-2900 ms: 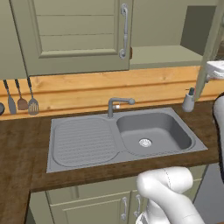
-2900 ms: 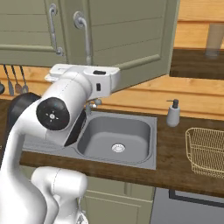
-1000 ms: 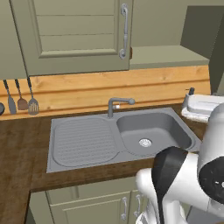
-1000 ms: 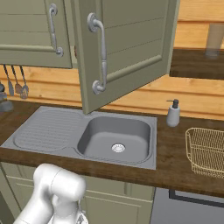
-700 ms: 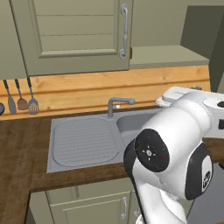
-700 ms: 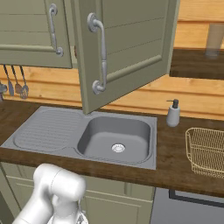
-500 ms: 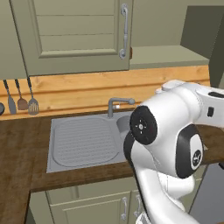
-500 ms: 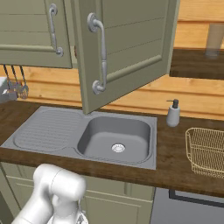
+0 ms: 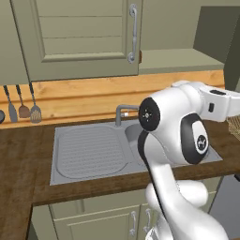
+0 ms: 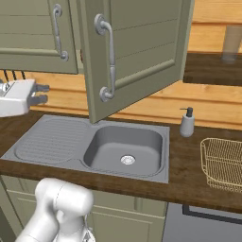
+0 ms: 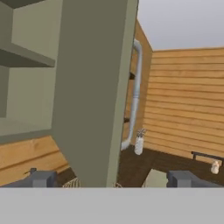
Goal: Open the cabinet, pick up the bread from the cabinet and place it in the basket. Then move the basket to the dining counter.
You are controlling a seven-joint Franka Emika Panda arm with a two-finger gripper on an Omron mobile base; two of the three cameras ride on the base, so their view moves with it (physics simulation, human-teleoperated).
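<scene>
We see the cabinet painted a flat, dull green, with shiny silver metal handles. The sink is smooth grey and matt. The desk is dark wood. The basket is thin golden wire.

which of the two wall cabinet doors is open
The right door is open, swung out over the sink; the left door sits shut, flat against the cabinet.

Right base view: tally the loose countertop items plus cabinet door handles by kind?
Curved silver door handles: 2
Soap dispenser: 1
Wire basket: 1
Total: 4
</scene>
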